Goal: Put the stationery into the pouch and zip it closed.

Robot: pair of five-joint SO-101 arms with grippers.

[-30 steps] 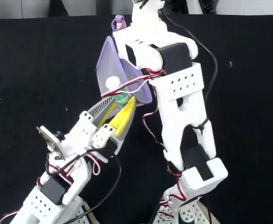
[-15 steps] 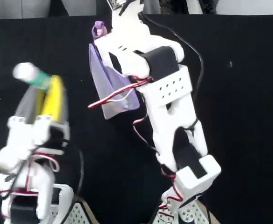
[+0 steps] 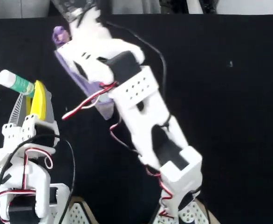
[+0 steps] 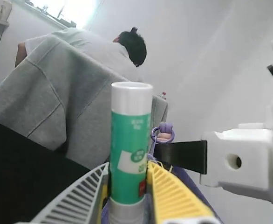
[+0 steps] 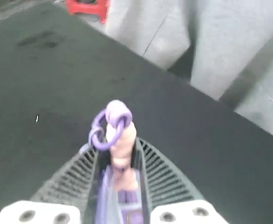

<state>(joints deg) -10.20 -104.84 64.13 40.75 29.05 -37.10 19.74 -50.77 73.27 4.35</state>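
Left gripper [image 4: 127,169] clamps glue stick [image 4: 130,135]; right gripper [image 5: 119,149] pinches the pouch [image 5: 120,198], largely behind its arm.

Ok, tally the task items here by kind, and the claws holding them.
Glue stick: 1, gripped in the left claw
Purple pouch: 1, gripped by the right claw
Claws: 2
Total: 4

Table draped in black cloth [image 3: 239,116], spreading beneath the right gripper [image 3: 62,39], a tiny white speck [image 3: 230,64] well off to that pincer's side, white arm bases [image 3: 185,214] on the near edge, back behind the left gripper [image 3: 28,100].
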